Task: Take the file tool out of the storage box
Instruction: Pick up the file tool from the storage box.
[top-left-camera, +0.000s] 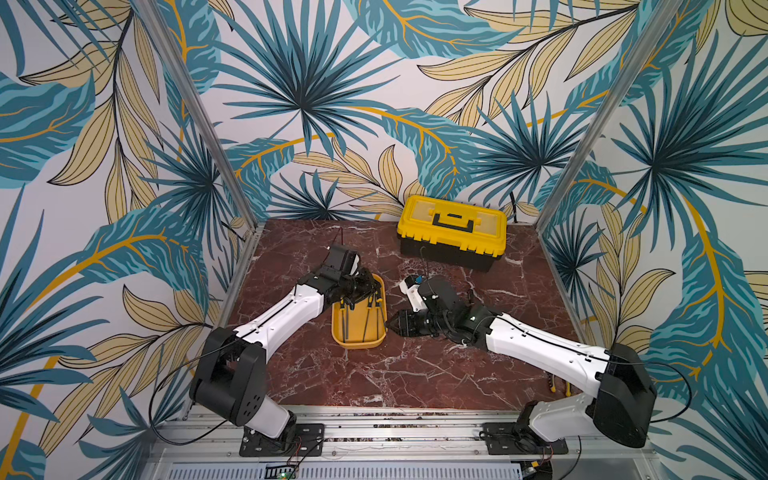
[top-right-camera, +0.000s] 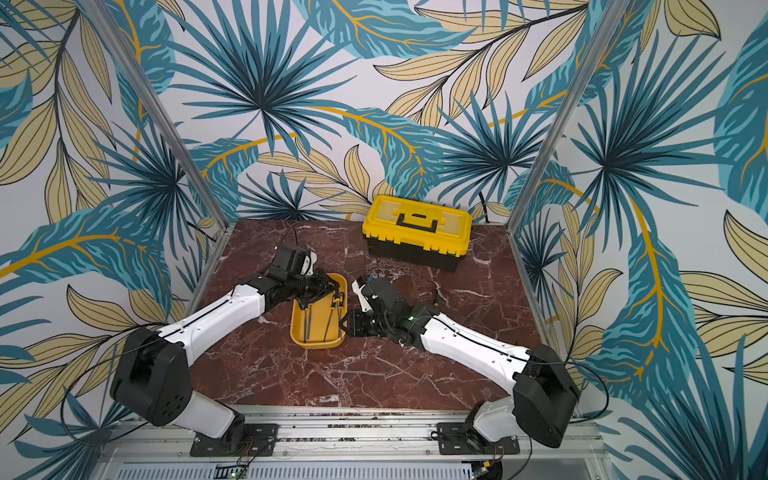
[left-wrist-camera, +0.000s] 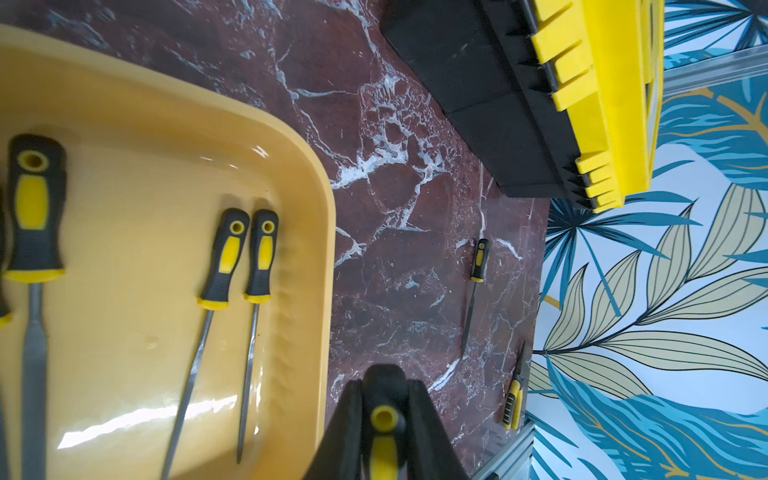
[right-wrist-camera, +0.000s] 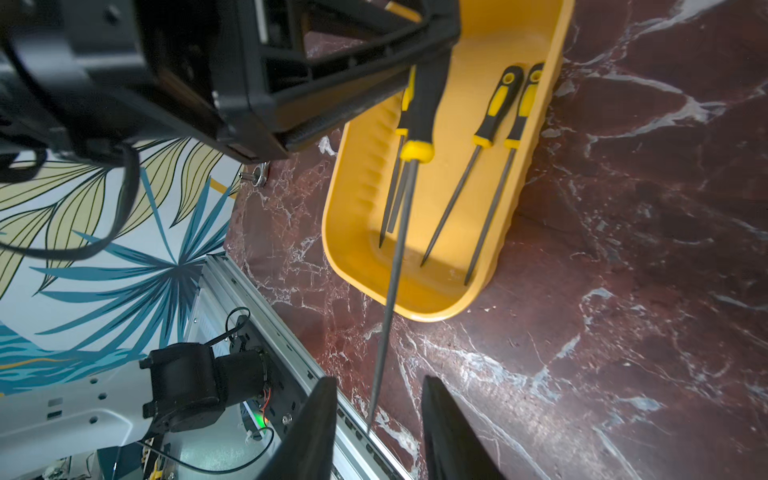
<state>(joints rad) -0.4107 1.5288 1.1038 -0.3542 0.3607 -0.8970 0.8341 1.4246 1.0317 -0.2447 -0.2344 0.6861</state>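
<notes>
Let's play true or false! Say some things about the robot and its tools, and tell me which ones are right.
The left end effector grips a black-and-yellow-handled metal file. True.
The shallow yellow-orange plastic tray is empty. False: four files lie in it.
The black toolbox with the yellow lid stands open. False: its lid is shut.
The held file's tip sits between the open fingers of the right end effector. True.
</notes>
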